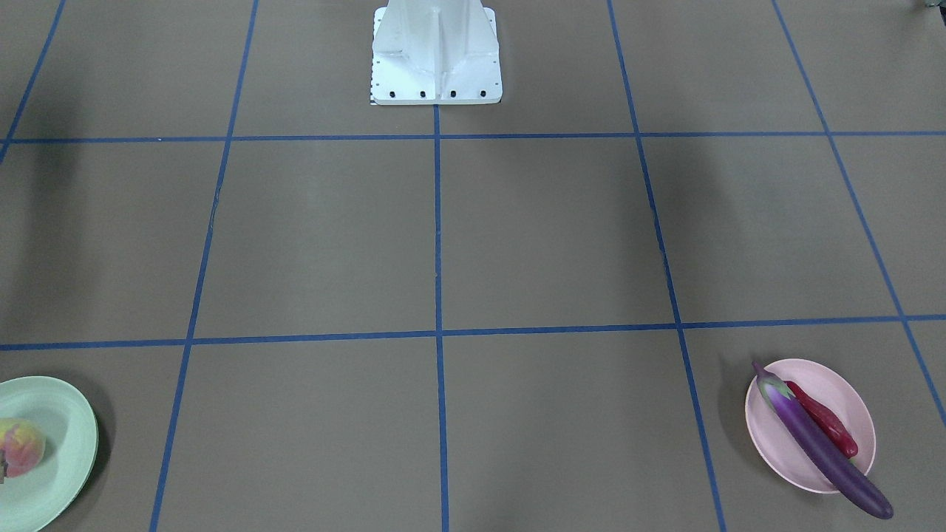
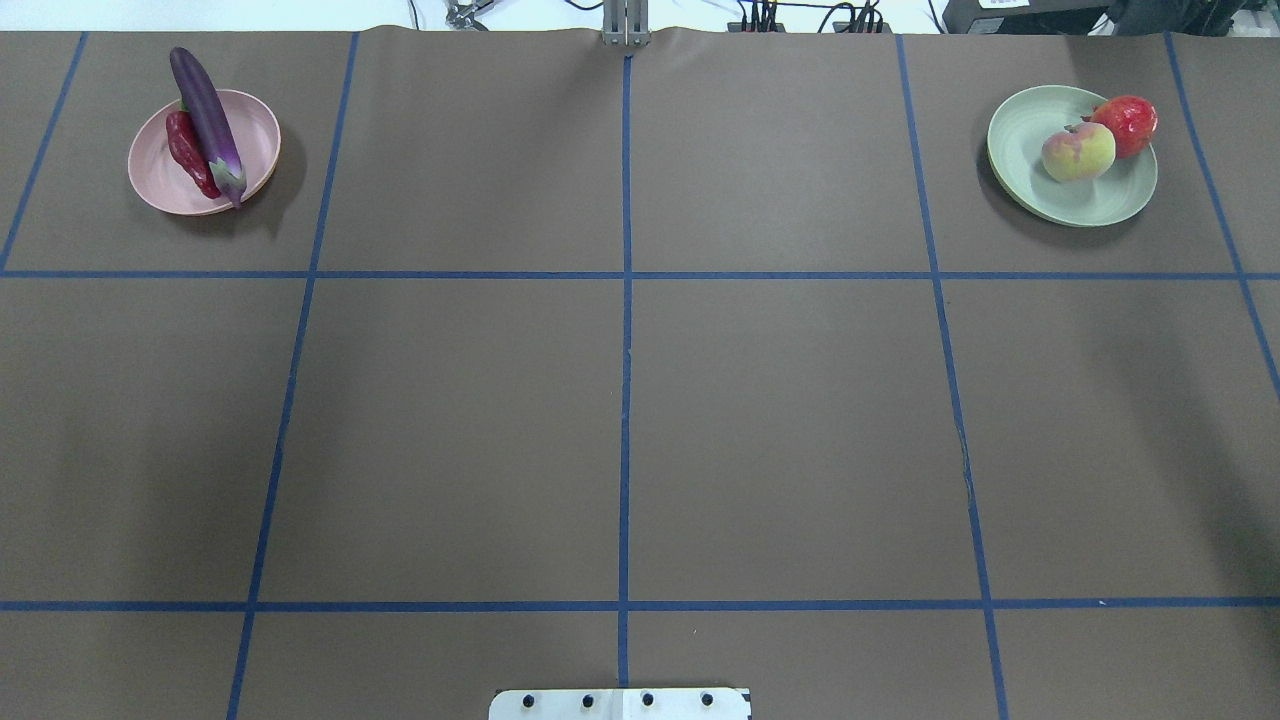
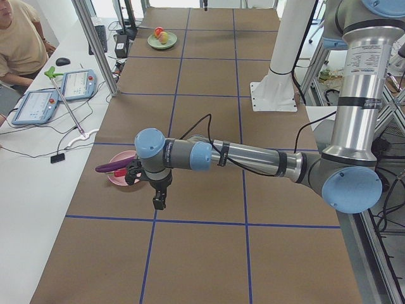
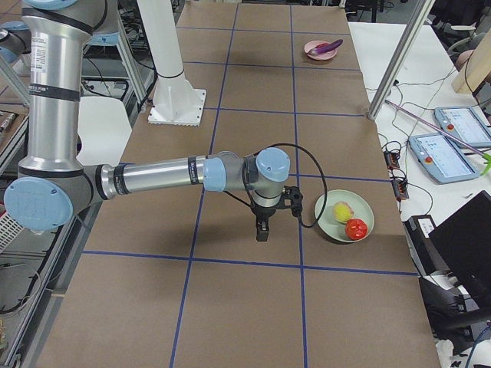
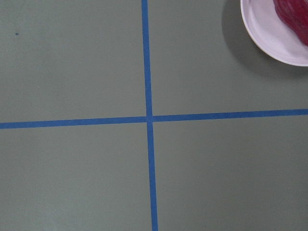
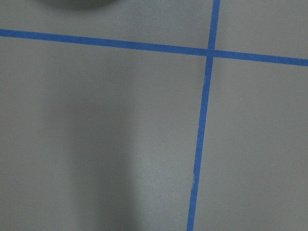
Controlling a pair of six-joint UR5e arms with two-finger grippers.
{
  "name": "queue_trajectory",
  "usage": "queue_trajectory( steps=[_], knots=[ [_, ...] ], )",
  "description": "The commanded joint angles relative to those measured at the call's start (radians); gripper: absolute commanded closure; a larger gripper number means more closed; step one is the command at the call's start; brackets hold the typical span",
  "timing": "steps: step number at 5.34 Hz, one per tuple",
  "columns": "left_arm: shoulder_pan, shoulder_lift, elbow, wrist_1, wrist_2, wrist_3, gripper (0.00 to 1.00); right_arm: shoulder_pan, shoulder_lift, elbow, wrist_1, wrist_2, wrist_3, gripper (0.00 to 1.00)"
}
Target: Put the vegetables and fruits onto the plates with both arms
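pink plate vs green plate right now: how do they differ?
The pink plate sits far left of the robot, the green plate far right. The pink plate holds eggplant and chili pepper; the green plate holds peach-like fruit and pomegranate. The eggplant juts past the pink plate's rim; the green plate's fruits are round. Both are oval, similar in size, two items each.

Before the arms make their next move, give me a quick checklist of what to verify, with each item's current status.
1. Eggplant on pink plate: ok, though one end overhangs the rim.
2. Chili pepper on the pink plate, against the eggplant: ok.
3. Peach and pomegranate on green plate: ok.
4. Left gripper open or shut: cannot tell, seen only from the side.
5. Right gripper open or shut: cannot tell, same reason.
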Motion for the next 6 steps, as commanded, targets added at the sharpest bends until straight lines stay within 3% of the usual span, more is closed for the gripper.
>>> queue_trajectory(
  steps=[1,2,6],
  knots=[
    [-0.002,0.004,0.005,0.01,0.045,0.066,0.0,0.001,-0.007,0.001,0.0,0.008,-0.001,0.0],
    [0.003,0.004,-0.004,0.058,0.039,0.055,0.0,0.001,-0.007,-0.001,0.0,0.011,-0.001,0.0],
    [0.003,0.0,-0.006,0.047,0.028,0.06,0.0,-0.001,-0.007,-0.002,0.004,0.011,0.003,0.0]
  ],
)
